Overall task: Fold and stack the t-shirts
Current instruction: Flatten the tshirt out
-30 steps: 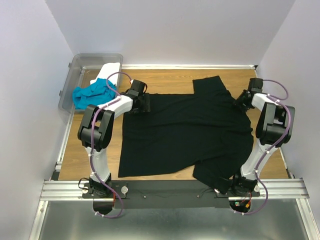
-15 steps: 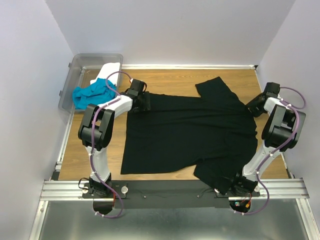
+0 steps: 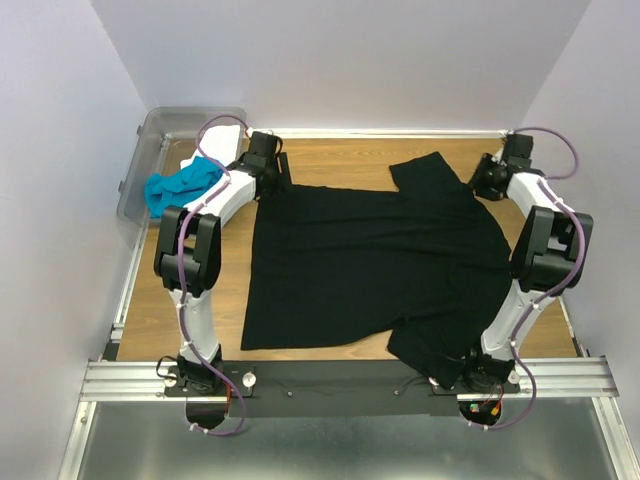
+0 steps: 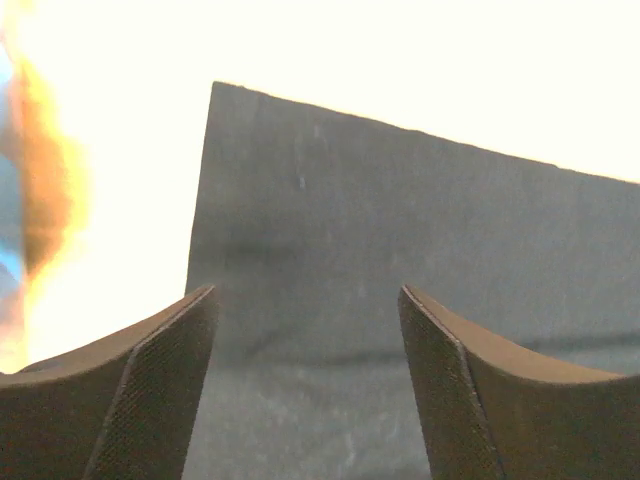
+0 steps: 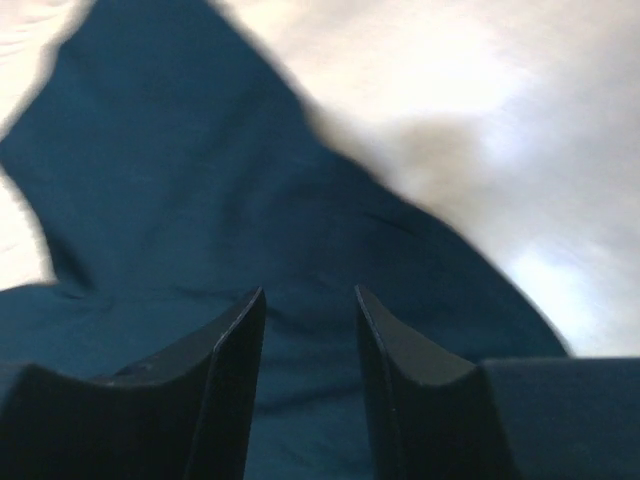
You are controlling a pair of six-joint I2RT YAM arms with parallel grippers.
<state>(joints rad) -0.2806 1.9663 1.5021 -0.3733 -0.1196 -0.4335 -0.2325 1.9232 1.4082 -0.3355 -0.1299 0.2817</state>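
Quick update from us: the black shirt (image 3: 370, 260) is spread pretty flat over the middle of the table (image 3: 340, 160). It lies sideways, with its straight edge toward the left arm's side. The far sleeve (image 3: 425, 170) pokes out toward the back right, and another flap of the shirt runs down to the near edge by the right arm's base.

The left gripper (image 4: 305, 295) is up at the shirt's far left corner. In its wrist view we see both fingers spread wide with nothing between them, just that square corner of dark cloth lying under the gap. So it's open and holding nothing.

The right gripper (image 5: 309, 292) sits at the back right, just beside the far sleeve. Its fingers are apart too, though not as wide as the left ones. Through the gap we only see dark cloth lying below, nothing pinched. That view is blurry, so we can't tell whether the tips touch the fabric.

The other two shirts are over at the bin (image 3: 160, 125) in the far left corner. The blue shirt (image 3: 180, 188) is crumpled and hangs over the bin's side toward the table. The white shirt (image 3: 222, 140) is draped over the rim right next to it, close to the left arm's wrist. Neither one is folded.
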